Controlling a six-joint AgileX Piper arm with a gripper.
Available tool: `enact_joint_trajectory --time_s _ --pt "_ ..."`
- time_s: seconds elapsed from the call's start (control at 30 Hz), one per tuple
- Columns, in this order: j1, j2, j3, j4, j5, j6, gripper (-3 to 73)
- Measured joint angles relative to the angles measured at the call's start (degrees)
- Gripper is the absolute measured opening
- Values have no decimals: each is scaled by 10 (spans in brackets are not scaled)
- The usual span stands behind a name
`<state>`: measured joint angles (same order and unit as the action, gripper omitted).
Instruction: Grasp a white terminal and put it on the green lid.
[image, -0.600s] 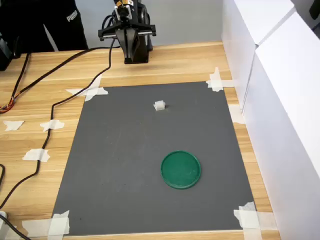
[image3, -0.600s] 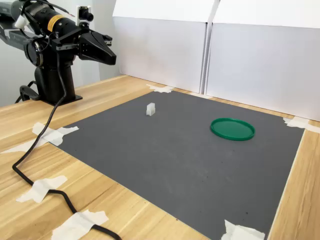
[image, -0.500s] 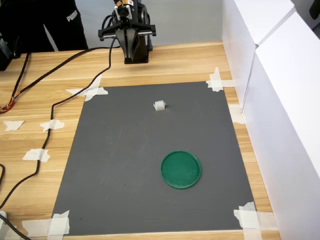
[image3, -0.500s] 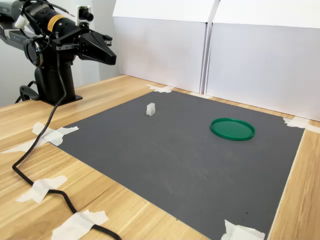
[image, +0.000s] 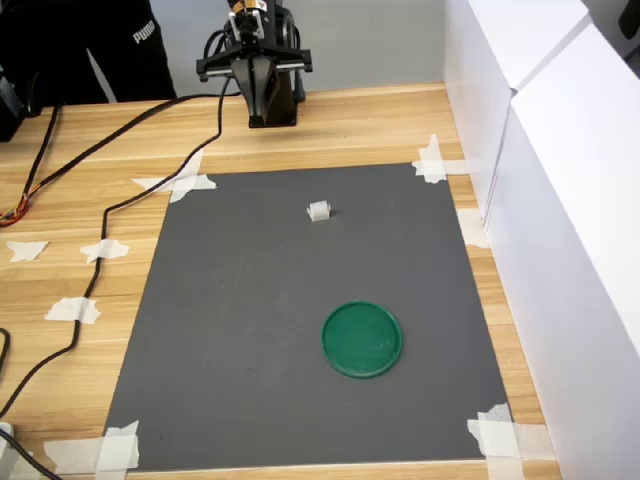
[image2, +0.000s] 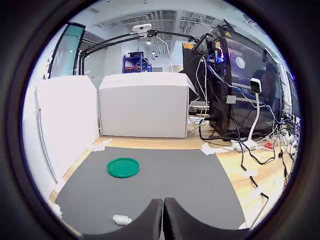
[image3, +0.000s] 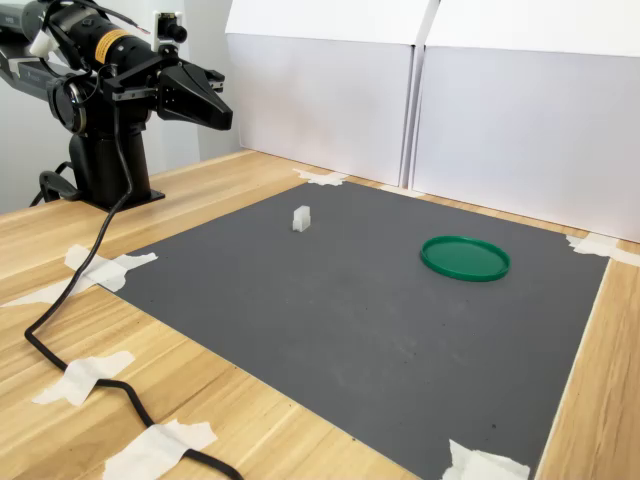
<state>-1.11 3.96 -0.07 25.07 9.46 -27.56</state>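
Across the wooden table (image: 330, 125), white foam-board walls (image: 560, 150) close one side. Grey mat (image: 250, 330) taped down at the corners, filling most of the surface.

Black Piper arm (image3: 95, 95) on its base at the mat's 12 o'clock edge in the first exterior view, off the mat, raised above the table. Black cable (image: 130, 190) trails from it across the wood.

Green lid (image: 361, 339) flat on the mat, toward 5 o'clock from mat centre in the first exterior view. Nothing on it.

Pincer (image2: 163, 217) clenched: in the wrist view the two fingers meet with only a seam between, nothing held.

White terminal (image: 319, 210) alone on the mat, between arm base and lid, well apart from both. In the second exterior view (image3: 301, 218) it stands upright, taller than wide.

Key relation: from the pincer, terminal lies ahead and below, roughly 5 o'clock of the base in the first exterior view; lid further on at about 5 o'clock again. Judgement: task not begun; reach forward and down, and the fingers must part first.
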Motion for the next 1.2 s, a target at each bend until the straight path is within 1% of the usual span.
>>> enact_joint_trajectory --time_s 0.27,0.43,0.57,0.67,0.7,0.77,0.9,1.03,1.1,1.2 --pt "0 32 -4 0 1 1 -16" --pt "0 94 -44 0 3 0 -16" --pt "0 141 -93 0 44 0 -16" --pt "0 176 -140 -6 102 0 -16" --pt "0 185 -157 -11 120 0 -16" --pt "0 208 -193 -32 164 0 -16" --pt "0 253 -254 -90 239 0 -16" --pt "0 302 -298 -134 304 0 -16" --pt "0 325 -318 -146 336 0 -16" --pt "0 366 -346 -151 379 0 -16"
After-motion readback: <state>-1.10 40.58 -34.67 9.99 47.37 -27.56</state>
